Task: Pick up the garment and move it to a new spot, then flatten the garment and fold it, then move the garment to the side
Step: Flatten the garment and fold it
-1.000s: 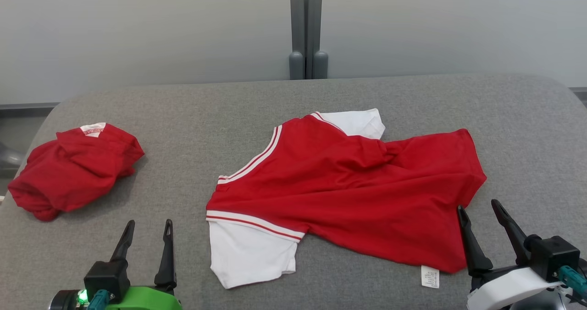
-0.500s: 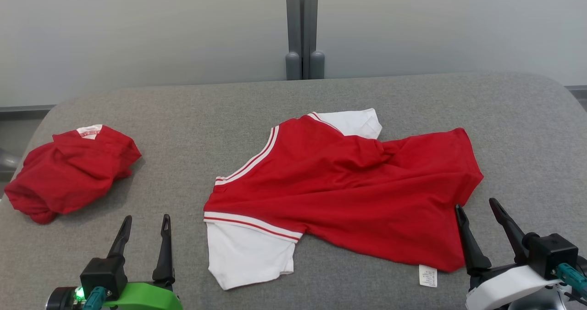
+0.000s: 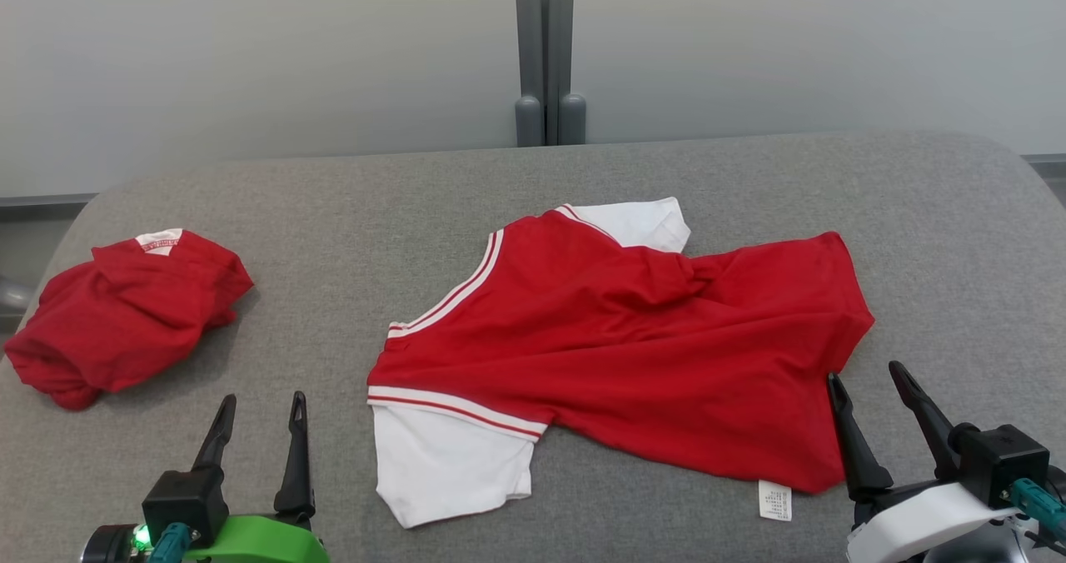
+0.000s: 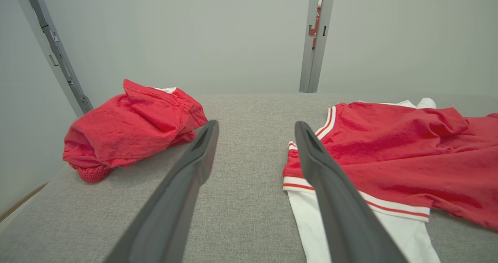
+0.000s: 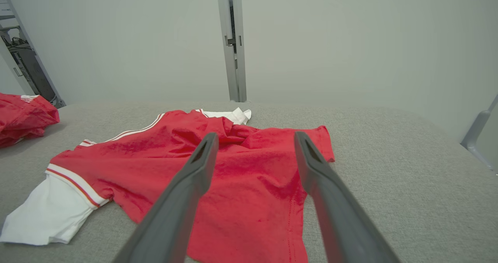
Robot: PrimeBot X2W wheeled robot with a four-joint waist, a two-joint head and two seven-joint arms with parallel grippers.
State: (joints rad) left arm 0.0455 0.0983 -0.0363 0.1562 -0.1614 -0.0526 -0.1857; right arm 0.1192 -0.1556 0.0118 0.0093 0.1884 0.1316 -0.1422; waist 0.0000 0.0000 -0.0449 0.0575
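Observation:
The garment (image 3: 633, 346) is a red shirt with white sleeves and striped trim. It lies spread but wrinkled in the middle of the grey table (image 3: 350, 205), with a bunched fold near its far sleeve. The garment (image 4: 408, 154) also shows in the left wrist view, and in the right wrist view the garment (image 5: 233, 165) lies under the fingers. My left gripper (image 3: 262, 400) (image 4: 256, 125) stands open over bare table, left of the near white sleeve. My right gripper (image 3: 866, 375) (image 5: 256, 136) is open at the garment's near right hem, holding nothing.
A second red garment (image 3: 125, 313) (image 4: 132, 127) (image 5: 23, 115) lies crumpled near the table's left edge. A pale wall with a grey post (image 3: 545, 47) stands behind the table. A white label (image 3: 774, 500) sticks out at the shirt's near hem.
The head view has shifted slightly, so everything sits a little further left. Neither garment has moved on the table, and both grippers stay open in place.

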